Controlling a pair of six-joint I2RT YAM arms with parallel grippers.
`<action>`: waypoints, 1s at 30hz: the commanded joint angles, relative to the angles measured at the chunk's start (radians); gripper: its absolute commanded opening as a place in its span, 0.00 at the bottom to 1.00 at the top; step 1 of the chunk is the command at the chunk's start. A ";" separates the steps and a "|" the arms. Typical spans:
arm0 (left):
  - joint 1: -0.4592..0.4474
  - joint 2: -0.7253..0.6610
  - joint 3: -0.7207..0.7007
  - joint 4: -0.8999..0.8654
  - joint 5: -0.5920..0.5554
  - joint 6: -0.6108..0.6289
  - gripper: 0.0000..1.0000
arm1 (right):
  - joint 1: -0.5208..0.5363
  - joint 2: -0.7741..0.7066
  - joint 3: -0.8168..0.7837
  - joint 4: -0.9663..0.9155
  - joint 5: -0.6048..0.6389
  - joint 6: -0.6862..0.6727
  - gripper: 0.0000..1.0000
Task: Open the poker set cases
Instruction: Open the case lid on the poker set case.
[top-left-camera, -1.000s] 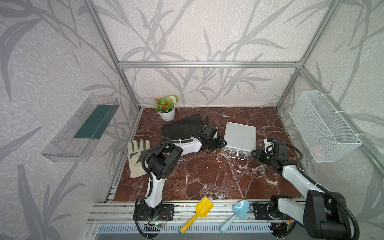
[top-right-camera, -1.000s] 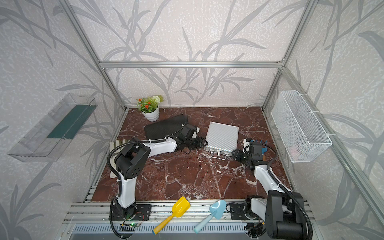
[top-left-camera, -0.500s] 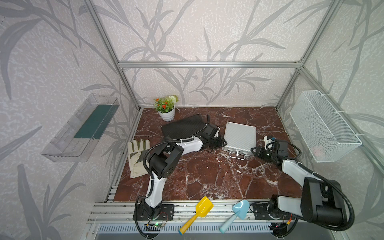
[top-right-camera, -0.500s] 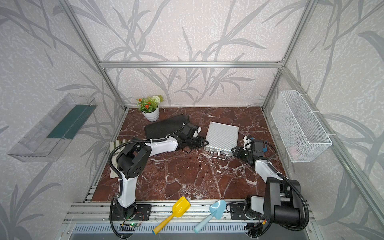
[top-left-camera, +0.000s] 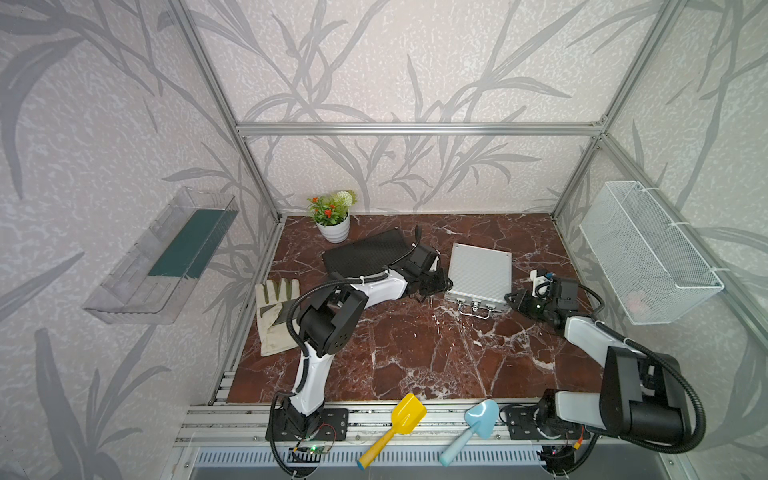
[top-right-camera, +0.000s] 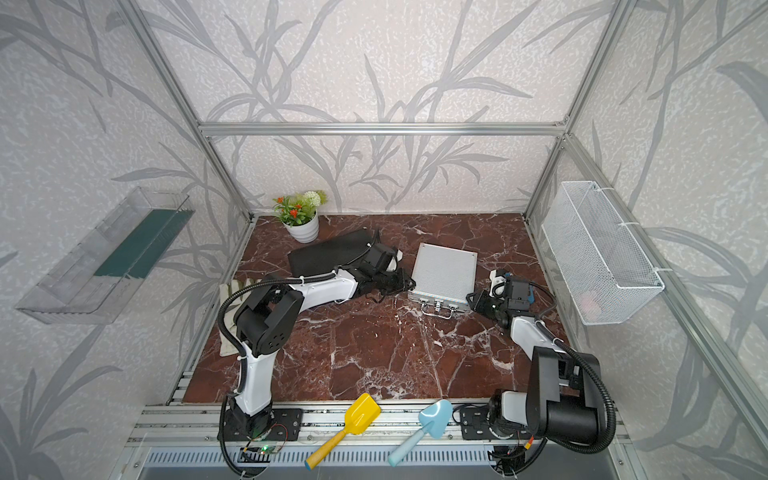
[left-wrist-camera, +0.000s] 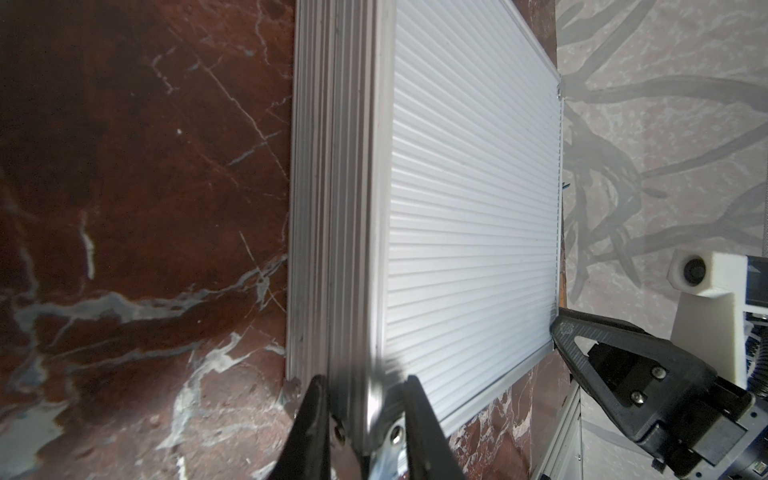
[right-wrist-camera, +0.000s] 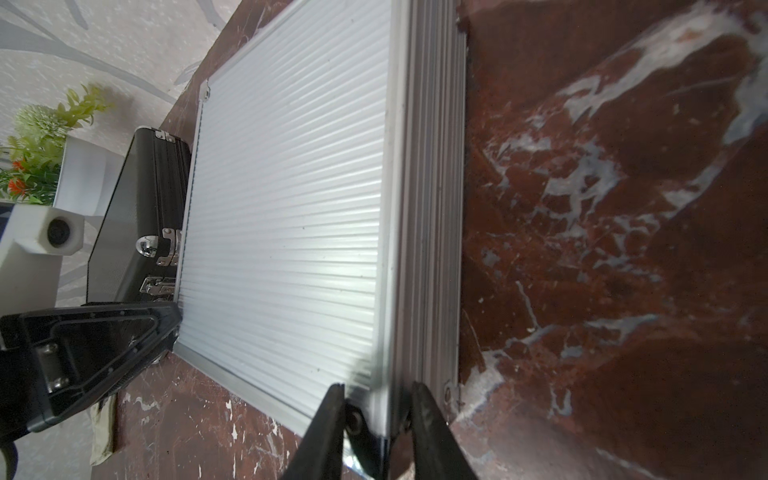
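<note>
The smaller silver poker set case (top-left-camera: 478, 272) (top-right-camera: 442, 270) lies flat and closed mid-table, its handle (top-left-camera: 473, 311) toward the front. The larger black case (top-left-camera: 365, 253) (top-right-camera: 328, 251) lies closed behind my left arm, its latches showing in the right wrist view (right-wrist-camera: 160, 249). My left gripper (top-left-camera: 446, 286) (left-wrist-camera: 365, 399) is shut on the silver case's (left-wrist-camera: 457, 208) front left corner, one finger on the side wall and one on the lid. My right gripper (top-left-camera: 510, 297) (right-wrist-camera: 378, 403) is shut the same way on the case's (right-wrist-camera: 291, 208) front right corner.
A potted plant (top-left-camera: 334, 226) stands at the back left and a work glove (top-left-camera: 274, 311) lies along the left edge. A yellow scoop (top-left-camera: 399, 424) and a blue trowel (top-left-camera: 473, 428) rest on the front rail. A wire basket (top-left-camera: 644, 257) hangs on the right wall.
My right gripper has stayed at the silver case's front corner. Both grippers' jaws have narrowed onto the case. The case has not visibly shifted.
</note>
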 joint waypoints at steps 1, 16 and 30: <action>-0.039 -0.026 0.030 -0.006 0.049 0.001 0.20 | 0.019 -0.065 0.014 -0.023 -0.124 0.034 0.28; -0.058 -0.120 0.012 -0.002 0.029 0.000 0.20 | 0.009 -0.250 0.039 -0.236 0.033 -0.042 0.47; -0.049 -0.091 -0.006 -0.035 -0.041 -0.058 0.42 | -0.053 -0.042 0.093 -0.153 0.072 -0.116 0.59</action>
